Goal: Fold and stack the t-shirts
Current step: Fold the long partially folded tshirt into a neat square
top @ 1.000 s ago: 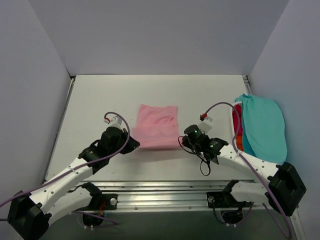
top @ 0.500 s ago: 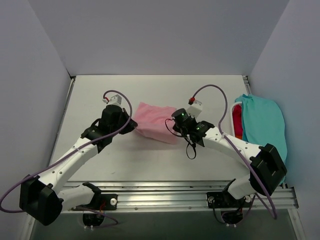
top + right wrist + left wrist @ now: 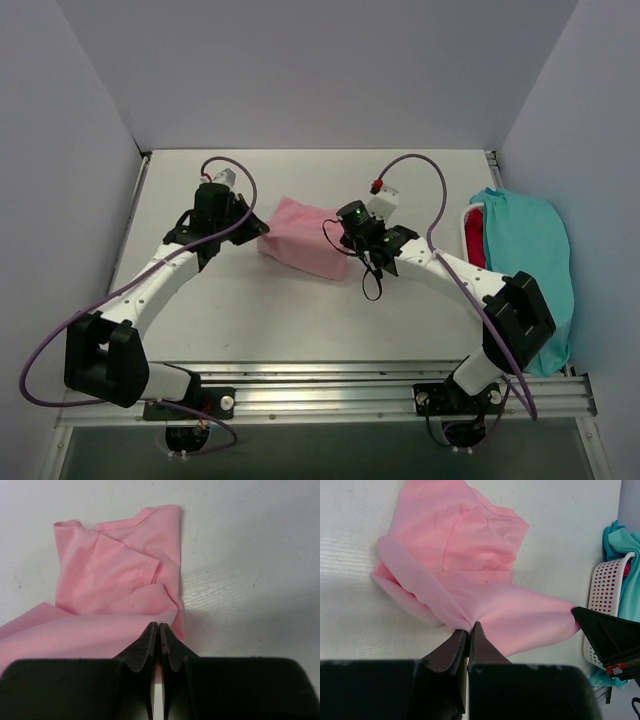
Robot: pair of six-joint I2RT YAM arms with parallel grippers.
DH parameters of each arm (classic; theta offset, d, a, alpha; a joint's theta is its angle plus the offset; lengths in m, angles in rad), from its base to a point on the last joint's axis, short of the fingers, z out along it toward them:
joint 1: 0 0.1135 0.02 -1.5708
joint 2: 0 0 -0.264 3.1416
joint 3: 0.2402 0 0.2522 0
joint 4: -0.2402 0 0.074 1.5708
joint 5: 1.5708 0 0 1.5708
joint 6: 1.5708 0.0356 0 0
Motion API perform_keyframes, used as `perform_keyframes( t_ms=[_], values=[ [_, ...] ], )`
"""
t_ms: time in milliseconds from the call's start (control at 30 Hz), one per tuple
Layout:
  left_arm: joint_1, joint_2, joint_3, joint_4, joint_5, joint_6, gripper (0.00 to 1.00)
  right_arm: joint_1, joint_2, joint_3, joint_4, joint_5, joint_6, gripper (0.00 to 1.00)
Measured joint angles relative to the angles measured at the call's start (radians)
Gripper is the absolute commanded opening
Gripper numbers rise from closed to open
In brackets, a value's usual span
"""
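Walls: plain pale lilac-grey panels, a back wall (image 3: 320, 70), a left wall (image 3: 60, 150) and a right wall (image 3: 590, 90), box in the work area.
Table: matte white tabletop (image 3: 300, 320), faintly scuffed, reaching all three walls.
Near edge: aluminium rail (image 3: 320, 385) spanning the front.
Light: even and diffuse, with soft shadows.

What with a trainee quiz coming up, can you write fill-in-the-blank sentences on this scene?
1. The left gripper and right gripper are each ___ on the pink t-shirt.
2. The teal t-shirt lies draped over the white ___.
3. The basket stands at the table's ___ edge.
Missing words: shut; basket; right.
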Motion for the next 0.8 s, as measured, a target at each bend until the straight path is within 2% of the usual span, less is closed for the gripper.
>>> perform_keyframes(
  t_ms=[167,267,300,333,367,400,433,533,600,633,700,800],
  values=[
    [0.026,0.107,0.083,0.023,0.061,0.013,0.04,-0.037,0.045,0.056,-0.013,-0.006,-0.020,0.00],
    [0.054,0.253,0.214,0.044,0.119,0.021,0.06,-0.100,0.130,0.140,-0.008,-0.021,-0.038,0.00],
    [0.066,0.322,0.280,0.047,0.146,0.023,0.17,-0.129,0.179,0.190,-0.014,-0.022,-0.045,0.00],
    [0.077,0.402,0.370,0.050,0.176,0.031,0.25,-0.158,0.240,0.259,-0.020,-0.009,-0.052,0.00],
    [0.089,0.494,0.474,0.064,0.204,0.038,0.43,-0.187,0.322,0.349,-0.032,0.001,-0.058,0.36],
    [0.100,0.596,0.586,0.066,0.235,0.048,0.93,-0.219,0.424,0.483,-0.056,0.010,-0.063,0.74],
    [0.111,0.704,0.726,0.055,0.270,0.058,0.94,-0.254,0.562,0.660,-0.061,0.004,-0.084,1.00],
    [0.142,1.100,1.268,-0.021,0.344,0.050,0.94,-0.334,0.856,1.041,-0.089,-0.013,-0.138,1.00],
    [0.156,1.292,1.534,-0.072,0.383,0.047,0.94,-0.372,0.920,1.076,-0.094,-0.024,-0.150,1.00],
    [0.162,1.337,1.577,-0.098,0.397,0.047,0.94,-0.389,0.917,1.032,-0.093,-0.026,-0.149,1.00],
    [0.169,1.347,1.538,-0.122,0.419,0.047,0.94,-0.412,0.862,0.890,-0.082,-0.027,-0.148,1.00],
    [0.173,1.247,1.287,-0.047,0.436,0.045,0.94,-0.409,0.769,0.754,-0.085,-0.027,-0.148,1.00]
  ],
)
